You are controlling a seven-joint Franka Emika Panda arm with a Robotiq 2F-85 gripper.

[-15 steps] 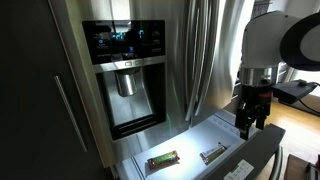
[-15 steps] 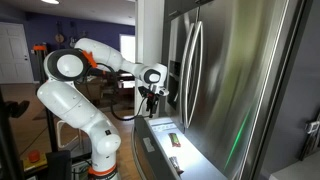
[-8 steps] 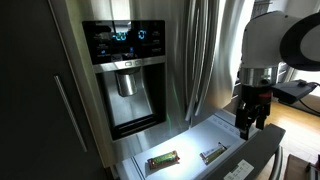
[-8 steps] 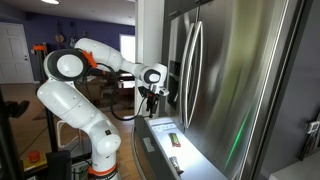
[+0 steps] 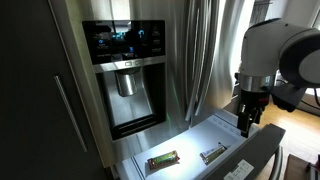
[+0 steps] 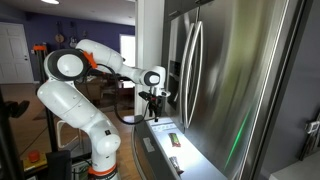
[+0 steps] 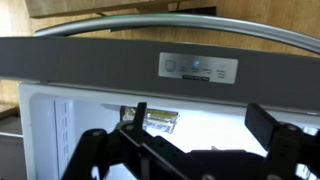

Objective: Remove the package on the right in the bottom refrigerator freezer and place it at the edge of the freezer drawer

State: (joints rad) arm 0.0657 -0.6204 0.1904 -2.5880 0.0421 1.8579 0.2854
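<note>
Freezer drawer [image 5: 190,140] [image 6: 158,130] in both exterior views, differing angles, wrist view close above

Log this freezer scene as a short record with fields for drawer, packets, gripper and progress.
drawer: freezer drawer pulled out, interior lit white
package: tan-grey package lying flat inside the drawer
other item: green packet lying beside it, image-left in an exterior view
gripper: gripper open, empty, above the drawer, apart from both packets
progress: package not yet grasped

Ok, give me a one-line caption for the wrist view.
Open tool hovering above the lit white freezer drawer, one packet lying near its finger.
</note>
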